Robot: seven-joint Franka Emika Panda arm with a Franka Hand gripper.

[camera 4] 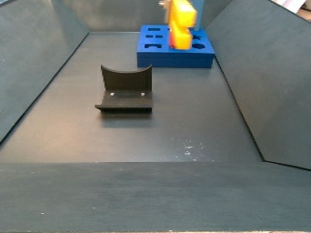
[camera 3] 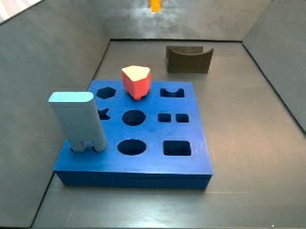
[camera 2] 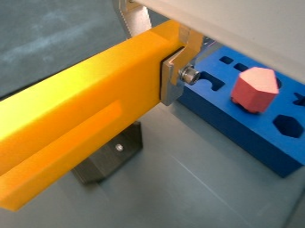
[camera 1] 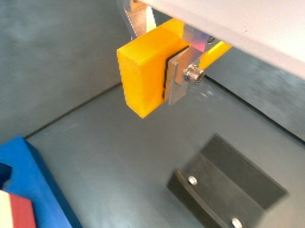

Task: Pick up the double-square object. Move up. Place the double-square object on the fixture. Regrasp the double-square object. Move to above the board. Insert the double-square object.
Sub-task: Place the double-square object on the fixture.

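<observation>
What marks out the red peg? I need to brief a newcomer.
Start at the blue board. The red peg stands upright in a hole near its far edge, towards the fixture. Unlike the taller light-blue block, it is shield-shaped; the gripper holds the double-square object elsewhere.

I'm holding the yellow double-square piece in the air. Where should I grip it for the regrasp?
Take it on its two flat broad faces near one end, coming in along its length. The gripper pinches the double-square object near one end, its long body jutting sideways. With it resting on the fixture, an end grip probably leaves the other end free.
</observation>
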